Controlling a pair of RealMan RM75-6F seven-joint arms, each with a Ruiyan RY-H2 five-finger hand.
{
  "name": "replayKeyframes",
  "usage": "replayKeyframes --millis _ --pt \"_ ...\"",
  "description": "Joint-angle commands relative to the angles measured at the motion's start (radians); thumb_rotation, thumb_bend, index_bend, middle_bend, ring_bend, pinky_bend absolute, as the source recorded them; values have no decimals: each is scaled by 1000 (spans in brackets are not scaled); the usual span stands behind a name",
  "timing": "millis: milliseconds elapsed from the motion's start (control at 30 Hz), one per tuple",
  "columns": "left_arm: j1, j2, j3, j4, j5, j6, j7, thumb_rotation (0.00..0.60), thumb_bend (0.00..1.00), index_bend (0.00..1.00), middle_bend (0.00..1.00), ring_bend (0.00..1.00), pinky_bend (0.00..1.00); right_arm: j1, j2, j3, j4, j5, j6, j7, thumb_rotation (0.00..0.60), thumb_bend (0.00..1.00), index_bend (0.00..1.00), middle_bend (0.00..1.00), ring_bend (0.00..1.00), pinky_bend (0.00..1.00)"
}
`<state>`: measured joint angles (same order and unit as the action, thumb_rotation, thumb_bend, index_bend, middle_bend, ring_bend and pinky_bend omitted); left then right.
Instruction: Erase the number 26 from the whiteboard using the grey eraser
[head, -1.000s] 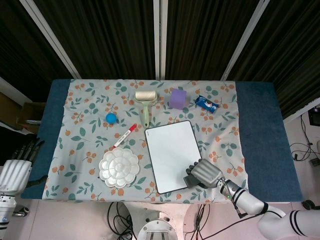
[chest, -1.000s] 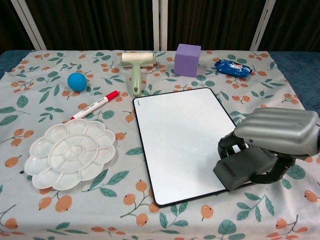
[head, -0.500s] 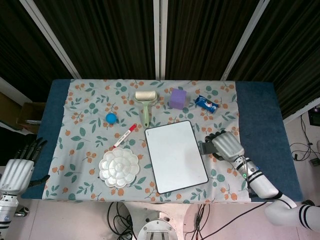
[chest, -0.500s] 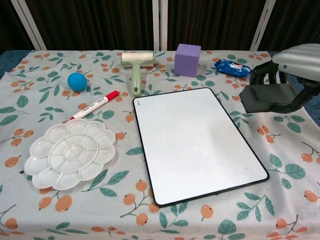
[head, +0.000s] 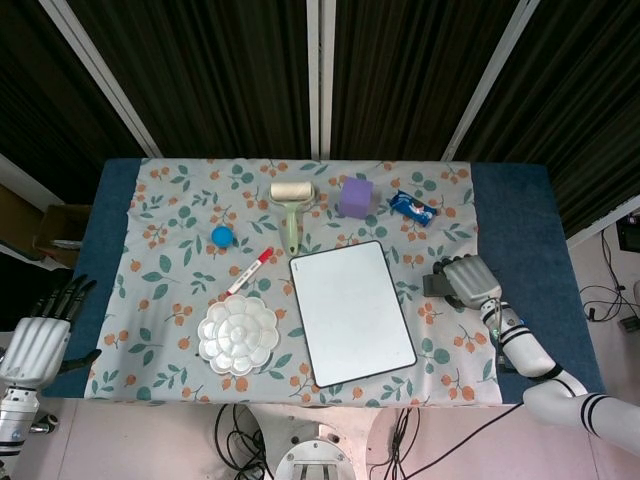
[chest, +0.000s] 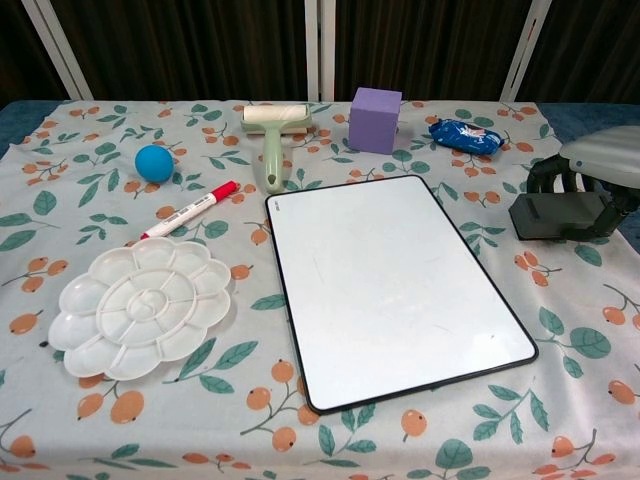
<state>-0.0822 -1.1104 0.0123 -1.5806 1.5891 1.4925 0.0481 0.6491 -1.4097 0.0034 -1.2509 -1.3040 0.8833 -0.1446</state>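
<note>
Grey and blocky, the eraser (chest: 556, 216) is let go by the fingers (chest: 545, 172) of the right hand (head: 468, 281), which are opened close to it; it lies off the whiteboard (chest: 390, 282), beside the board's right edge and toward the right edge of the worktop (head: 520, 290). No trace of the number 26 can be made out on the board, whose surface is seen as plain white apart from faint smudges, so the wiping is judged to be finished, and the eraser has been taken aside and set down on the floral cloth. The left hand (head: 38, 338) is held past the left front corner of the worktop, its fingers apart and nothing in them, kept clear because it is not needed for this job. Along the far edge a lint roller (chest: 273, 134), a purple cube (chest: 375, 119) and a blue packet (chest: 466, 135) are laid out; a blue ball (chest: 154, 162), a red marker (chest: 190, 210) and a white flower-shaped palette (chest: 139, 305) are found left of the board.
</note>
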Motion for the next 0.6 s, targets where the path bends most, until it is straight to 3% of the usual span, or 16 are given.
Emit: replayKeyframes --millis 33,167,300,467,600 --pt "2 0 -2 1 3 8 -1 600 0 32 47 44 175 -20 11 8 -11 -40 70 22 600 34 0 0 0 0" --pt "5 -2 -3 3 6 18 -3 600 0 32 47 43 175 -61 43 15 -45 -97 181 72 600 0 0 0 0 0" --pt "8 -1 -4 2 9 28 -7 600 0 32 47 43 176 -119 136 4 -155 -129 275 68 600 0 0 0 0 0" --pt "13 3 -9 1 8 43 -8 600 0 32 47 43 175 -258 248 -31 -273 -172 480 36 600 0 0 0 0 0" --pt "12 12 -14 -1 -1 42 -5 600 0 32 47 43 175 -355 275 -55 -296 -154 560 76 600 0 0 0 0 0"
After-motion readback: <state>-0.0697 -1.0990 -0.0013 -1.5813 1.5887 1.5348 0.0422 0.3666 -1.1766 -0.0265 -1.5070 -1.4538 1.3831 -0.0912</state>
